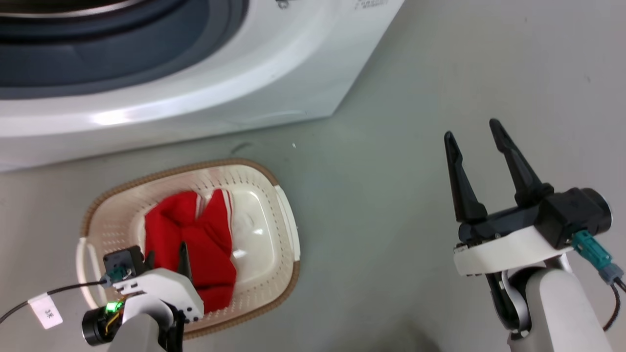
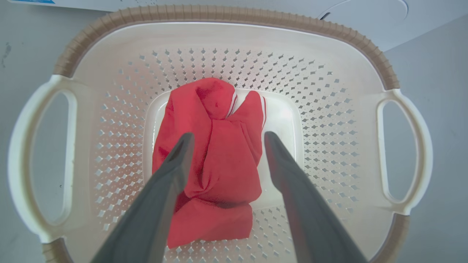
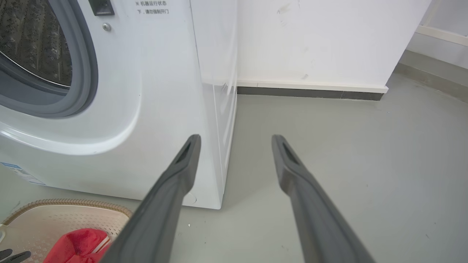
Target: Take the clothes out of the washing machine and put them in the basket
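Note:
The red clothes [image 1: 195, 239] with white stripes lie crumpled inside the cream basket [image 1: 266, 244], which stands on the floor in front of the white washing machine [image 1: 220, 88]. From above, the left wrist view has the clothes [image 2: 215, 160] on the bottom of the basket [image 2: 329, 109]. My left gripper [image 2: 226, 140] hangs open over them, holding nothing. It is at the basket's near rim. My right gripper [image 1: 472, 134] is open over bare floor, well right of the basket. The right gripper [image 3: 236, 140] points past the machine's corner.
The machine's grey porthole rim [image 3: 82, 73] and steel drum [image 3: 33, 44] are in view at the upper left. A white wall with a dark skirting strip [image 3: 310, 93] stands behind. Grey floor [image 1: 464, 73] stretches right of the machine and basket.

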Available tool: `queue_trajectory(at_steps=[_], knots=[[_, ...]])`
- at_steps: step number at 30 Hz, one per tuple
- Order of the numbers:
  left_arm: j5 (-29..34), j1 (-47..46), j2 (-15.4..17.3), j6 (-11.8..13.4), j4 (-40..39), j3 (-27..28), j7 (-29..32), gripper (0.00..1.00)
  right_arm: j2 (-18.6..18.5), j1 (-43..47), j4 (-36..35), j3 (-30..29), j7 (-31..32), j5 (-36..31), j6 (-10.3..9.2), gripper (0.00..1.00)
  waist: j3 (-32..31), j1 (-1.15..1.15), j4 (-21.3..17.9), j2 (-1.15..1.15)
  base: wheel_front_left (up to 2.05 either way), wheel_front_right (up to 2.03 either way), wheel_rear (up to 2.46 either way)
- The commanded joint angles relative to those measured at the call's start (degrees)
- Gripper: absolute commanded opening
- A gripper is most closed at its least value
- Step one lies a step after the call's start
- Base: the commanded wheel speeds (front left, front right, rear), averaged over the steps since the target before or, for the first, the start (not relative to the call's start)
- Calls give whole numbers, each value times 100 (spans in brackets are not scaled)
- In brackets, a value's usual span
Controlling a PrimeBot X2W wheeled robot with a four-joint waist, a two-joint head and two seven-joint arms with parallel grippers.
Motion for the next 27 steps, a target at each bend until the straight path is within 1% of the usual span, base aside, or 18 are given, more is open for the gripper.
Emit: queue_trajectory(at_steps=[1, 9, 13, 17, 22, 27], knots=[[-13, 83, -21, -7, -27, 26, -14, 100, 6, 99, -5, -15, 11, -36, -4, 100, -469, -1, 206, 0, 0, 0, 0], [55, 713, -213, -18, -618, 119, -14, 100, 7, 578, -117, -175, 287, -193, -4, 100, -1485, -1, 558, 0, 0, 0, 0], [37, 986, -260, -12, -982, 154, -15, 100, 7, 796, -248, -218, 410, -181, -4, 100, -1811, -1, 696, 0, 0, 0, 0], [39, 1318, -291, 47, -1439, 165, -15, 100, 7, 970, -364, -219, 525, -191, -4, 100, -2066, -1, 765, 0, 0, 0, 0], [-69, 1540, -292, 74, -2004, -112, -15, 100, 7, 1103, -480, -245, 645, -218, -4, 100, -2283, -1, 848, 0, 0, 0, 0], [-118, 1501, -292, 137, -2529, -456, -14, 100, 7, 1218, -566, -297, 722, -232, -4, 100, -2407, -1, 915, 0, 0, 0, 0]])
